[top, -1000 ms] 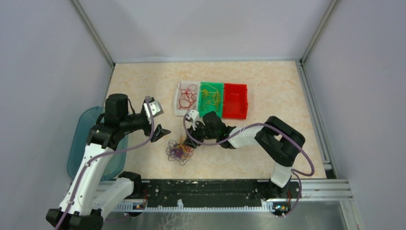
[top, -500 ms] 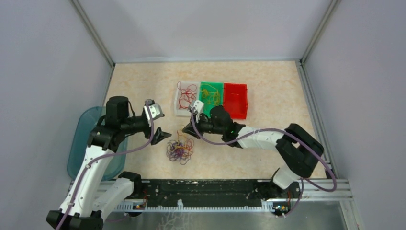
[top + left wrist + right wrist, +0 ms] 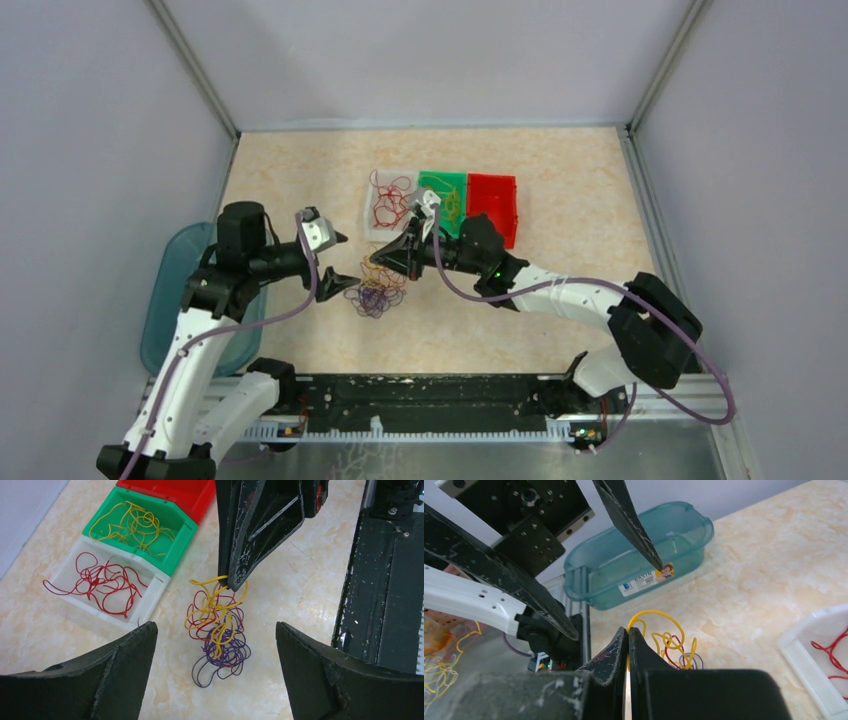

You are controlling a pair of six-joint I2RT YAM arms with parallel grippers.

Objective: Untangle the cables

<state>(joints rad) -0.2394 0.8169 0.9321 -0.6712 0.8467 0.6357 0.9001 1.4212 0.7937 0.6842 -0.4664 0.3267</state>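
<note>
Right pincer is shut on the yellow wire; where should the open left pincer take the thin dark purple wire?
Take the thin dark purple wire at its lowest loop in the left wrist view, coming from above. That loop hangs in the air, poking out beyond the thin yellow wire, so probably only purple gets pinched.

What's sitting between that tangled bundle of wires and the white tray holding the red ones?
Nothing. In the left wrist view, only bare table separates the tangled cables from the white bin.
</note>
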